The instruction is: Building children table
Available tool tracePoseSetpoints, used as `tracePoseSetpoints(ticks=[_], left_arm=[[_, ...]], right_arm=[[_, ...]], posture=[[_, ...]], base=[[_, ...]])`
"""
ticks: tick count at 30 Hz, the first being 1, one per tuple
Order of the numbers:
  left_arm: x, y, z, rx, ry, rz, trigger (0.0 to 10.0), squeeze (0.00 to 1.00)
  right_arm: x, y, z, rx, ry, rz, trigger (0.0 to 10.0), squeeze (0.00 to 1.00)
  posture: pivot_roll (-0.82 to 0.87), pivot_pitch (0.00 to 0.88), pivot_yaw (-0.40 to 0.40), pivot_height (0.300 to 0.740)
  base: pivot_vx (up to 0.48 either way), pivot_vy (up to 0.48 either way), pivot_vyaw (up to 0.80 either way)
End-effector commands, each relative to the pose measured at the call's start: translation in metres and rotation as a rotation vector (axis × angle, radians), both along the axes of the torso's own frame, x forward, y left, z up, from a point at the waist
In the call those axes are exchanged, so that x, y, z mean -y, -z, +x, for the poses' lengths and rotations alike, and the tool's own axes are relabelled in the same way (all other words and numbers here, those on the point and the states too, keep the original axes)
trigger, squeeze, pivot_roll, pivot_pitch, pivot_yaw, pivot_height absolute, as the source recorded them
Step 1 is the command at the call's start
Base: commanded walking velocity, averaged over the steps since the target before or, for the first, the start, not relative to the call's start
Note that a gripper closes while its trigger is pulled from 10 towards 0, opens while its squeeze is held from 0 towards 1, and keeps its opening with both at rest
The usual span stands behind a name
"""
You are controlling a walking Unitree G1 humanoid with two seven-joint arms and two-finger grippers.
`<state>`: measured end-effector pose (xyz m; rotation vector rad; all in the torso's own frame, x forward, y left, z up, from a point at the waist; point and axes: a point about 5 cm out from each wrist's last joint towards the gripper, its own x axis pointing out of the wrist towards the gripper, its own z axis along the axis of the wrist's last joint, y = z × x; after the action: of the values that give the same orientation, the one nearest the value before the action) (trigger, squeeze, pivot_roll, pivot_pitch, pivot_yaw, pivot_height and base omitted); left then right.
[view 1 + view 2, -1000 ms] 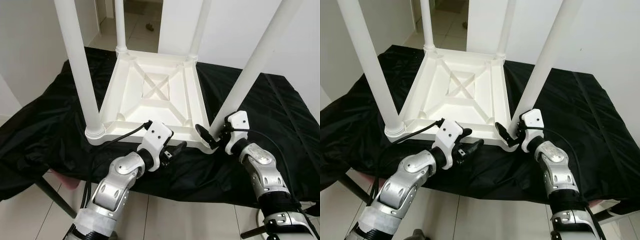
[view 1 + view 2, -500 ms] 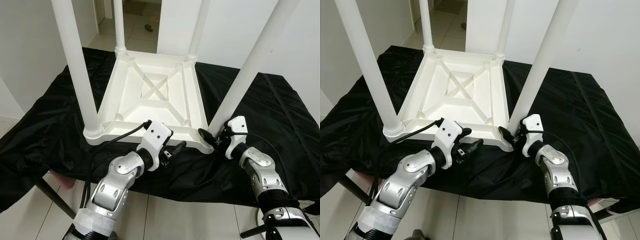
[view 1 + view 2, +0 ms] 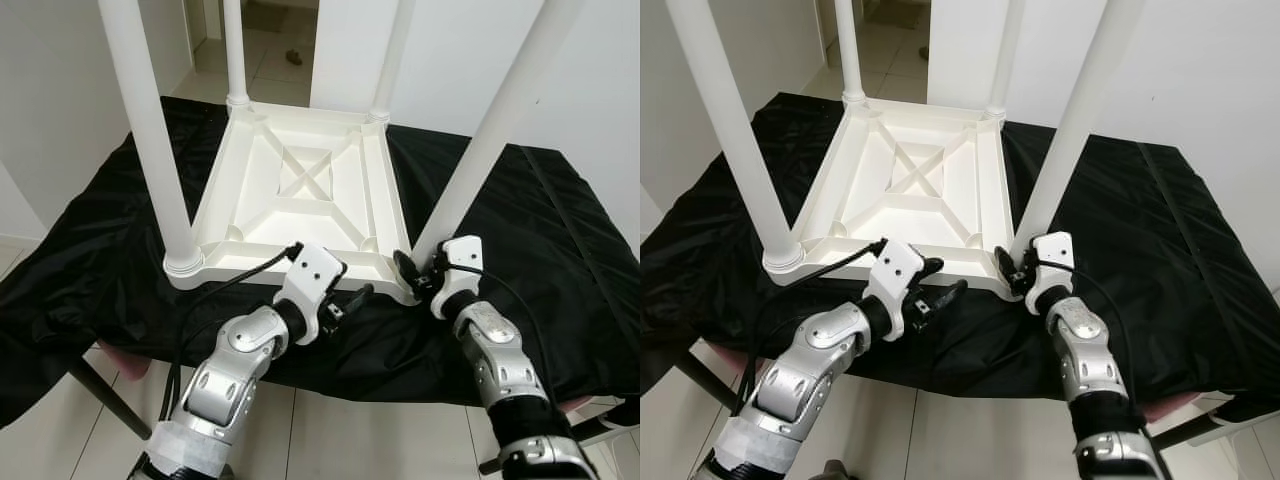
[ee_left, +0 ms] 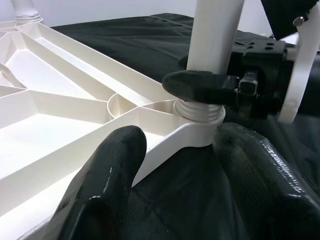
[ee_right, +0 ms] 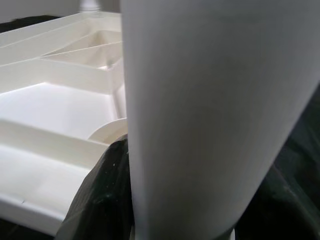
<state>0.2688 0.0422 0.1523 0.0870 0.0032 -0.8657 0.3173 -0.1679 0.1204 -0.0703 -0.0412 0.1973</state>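
an upside-down white children's table [image 3: 300,195] rests on a black cloth [image 3: 560,230], its four legs pointing up, while the right gripper [image 3: 420,272] has its fingers clamped around the base of the near right leg [image 3: 470,165] and the left gripper [image 3: 345,298] hovers beside that corner with fingers apart.

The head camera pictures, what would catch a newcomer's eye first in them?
An upside-down white children's table lies on a black cloth, its four legs pointing up. The right end effector is clamped around the base of the near right leg, where the left wrist view shows exposed thread at the corner socket. The left end effector hovers open beside the table's near edge.
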Motion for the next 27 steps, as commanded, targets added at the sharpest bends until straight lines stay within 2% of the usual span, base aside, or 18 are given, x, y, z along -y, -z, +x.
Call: tracePoseSetpoints(ticks=[1, 7, 10, 15, 16, 20, 21, 27], left_arm=[[0.0, 0.0, 0.002, -0.003, -0.04, 0.009, 10.0, 0.0], [0.001, 0.0, 0.003, 0.0, -0.039, 0.006, 10.0, 0.0], [0.002, 0.0, 0.001, -0.001, -0.037, 0.005, 10.0, 0.0], [0.001, 0.001, 0.0, -0.002, -0.039, 0.007, 10.0, 0.0], [0.0, 0.001, 0.001, -0.003, -0.042, 0.007, 10.0, 0.0], [0.0, 0.001, 0.001, -0.003, -0.045, 0.007, 10.0, 0.0], [0.0, 0.001, 0.0, -0.001, -0.044, 0.007, 10.0, 0.0], [0.0, 0.001, 0.0, 0.001, -0.04, 0.009, 10.0, 0.0]], right_arm=[[-0.002, 0.001, -0.002, -0.017, 0.151, -0.05, 0.0, 0.0], [-0.01, 0.003, -0.003, -0.046, 0.355, -0.027, 0.0, 0.0], [-0.019, -0.003, -0.002, -0.027, 0.35, 0.005, 0.0, 0.0], [-0.019, -0.005, -0.002, -0.03, 0.323, 0.027, 0.0, 0.0], [-0.02, -0.005, -0.003, -0.038, 0.317, 0.033, 10.0, 0.0], [-0.021, -0.006, -0.003, -0.04, 0.309, 0.042, 10.0, 0.0], [-0.02, -0.01, -0.003, -0.024, 0.314, 0.045, 10.0, 1.0], [-0.015, -0.014, -0.001, -0.002, 0.268, 0.065, 10.0, 1.0]], posture=[[0.04, 0.002, -0.061, 0.74], [0.04, 0.0, -0.062, 0.74], [0.04, 0.0, -0.063, 0.74], [0.05, 0.0, -0.069, 0.74], [0.05, 0.0, -0.069, 0.74], [0.05, 0.0, -0.069, 0.74], [0.05, 0.0, -0.069, 0.74], [0.05, 0.0, -0.069, 0.74]], base=[[0.0, 0.0, 0.0], [0.0, 0.0, 0.0], [0.0, 0.0, 0.0], [0.0, 0.0, 0.0], [0.0, 0.0, 0.0], [0.0, 0.0, 0.0], [0.0, 0.0, 0.0], [0.0, 0.0, 0.0]])
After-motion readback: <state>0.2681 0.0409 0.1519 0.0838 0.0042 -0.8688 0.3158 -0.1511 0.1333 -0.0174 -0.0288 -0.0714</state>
